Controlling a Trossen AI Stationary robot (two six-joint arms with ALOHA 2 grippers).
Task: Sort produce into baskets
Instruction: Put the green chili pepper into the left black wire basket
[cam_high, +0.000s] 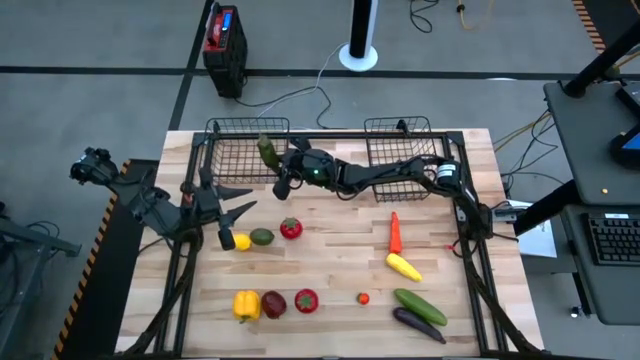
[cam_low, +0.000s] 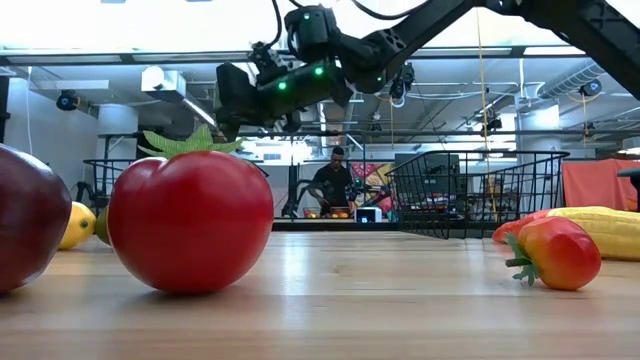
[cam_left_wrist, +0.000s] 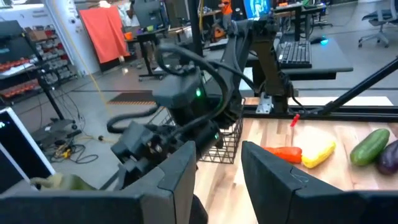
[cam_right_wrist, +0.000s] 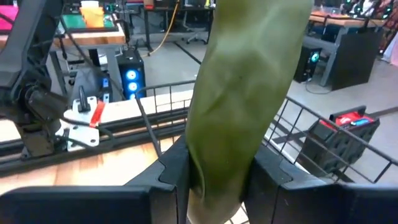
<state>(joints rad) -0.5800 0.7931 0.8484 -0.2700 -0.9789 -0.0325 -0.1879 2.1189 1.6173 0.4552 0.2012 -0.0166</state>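
Note:
My right gripper reaches in from the table's right and is shut on an olive-green cucumber above the right part of the left basket. The right basket stands beside it at the far edge. My left gripper hovers open near the table's left, with nothing between its fingers. Below it lie a lemon, a green piece and a tomato. On the table's right half lie a carrot, a yellow piece, a green cucumber and an eggplant. My right gripper pinches the cucumber's lower part between its two fingers. The fingers lie level, coming from the table's right, across the cucumber. The cucumber stands nearly upright, most of it rising above the fingers, lifted clear over the left basket.
Near the front edge lie a yellow pepper, a dark red piece, a red tomato and a small orange piece. A red-and-black box stands on the floor beyond the table. A person is far behind.

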